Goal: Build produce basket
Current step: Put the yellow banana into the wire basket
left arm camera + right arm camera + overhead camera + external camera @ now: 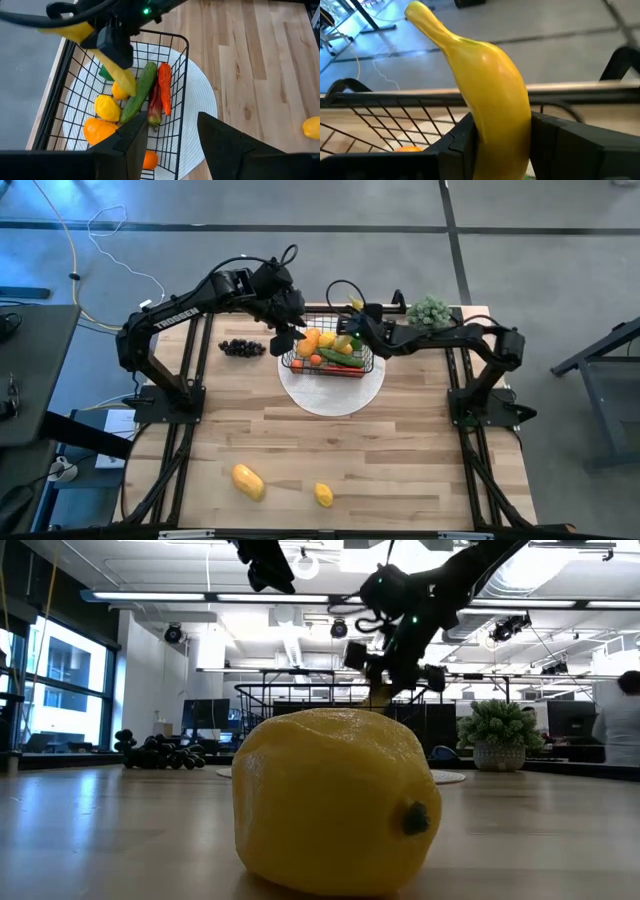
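The black wire basket (327,352) stands on a round white disc (330,388) at the table's far middle. In it lie a green cucumber (140,92), red chillies (164,90), lemons (107,107) and an orange fruit (97,130). My right gripper (352,325) is over the basket's far right part, shut on a yellow banana (490,100). My left gripper (172,145) hovers open above the basket's left end with nothing between its fingers. Dark grapes (241,347) lie on the table left of the basket. My right gripper pinches the banana's middle (495,135) between its two fingers, which lie across it. They come from the table's right, slanting down. The banana is tilted, stem end (417,12) up; its lower end (127,87) reaches down among the produce, and I cannot tell whether it touches.
A yellow mango (248,481) and a lemon (323,495) lie near the table's front edge; that lemon (335,800) fills the low view. A bushy green plant (430,310) stands at the far right. Bare wood lies between the disc and the front fruits.
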### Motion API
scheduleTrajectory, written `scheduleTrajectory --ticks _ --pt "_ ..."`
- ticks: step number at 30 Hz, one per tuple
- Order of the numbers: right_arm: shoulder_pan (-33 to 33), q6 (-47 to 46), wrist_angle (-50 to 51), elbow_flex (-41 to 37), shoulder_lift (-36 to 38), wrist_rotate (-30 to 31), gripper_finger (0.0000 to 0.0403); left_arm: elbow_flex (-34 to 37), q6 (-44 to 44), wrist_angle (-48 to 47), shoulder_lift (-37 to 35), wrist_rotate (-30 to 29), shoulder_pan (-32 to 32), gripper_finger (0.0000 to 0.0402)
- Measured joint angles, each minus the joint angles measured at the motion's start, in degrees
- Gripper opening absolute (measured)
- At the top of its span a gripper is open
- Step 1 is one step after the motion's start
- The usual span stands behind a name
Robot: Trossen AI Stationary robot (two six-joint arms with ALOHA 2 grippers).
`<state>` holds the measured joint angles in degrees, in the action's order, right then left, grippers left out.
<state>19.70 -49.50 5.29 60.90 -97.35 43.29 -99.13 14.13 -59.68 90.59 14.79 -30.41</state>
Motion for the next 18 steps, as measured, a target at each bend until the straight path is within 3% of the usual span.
scheduleTrajectory --ticks 10,18 --pt "3.46 -2.09 0.75 0.00 -1.00 -7.82 0.0115 0.00 -0.02 -0.02 0.00 0.00 0.00 0.0159" --pt "4.35 -1.98 0.80 0.00 -0.74 -10.58 0.0168 -0.02 -0.02 -0.02 0.00 -0.02 0.00 0.0159"
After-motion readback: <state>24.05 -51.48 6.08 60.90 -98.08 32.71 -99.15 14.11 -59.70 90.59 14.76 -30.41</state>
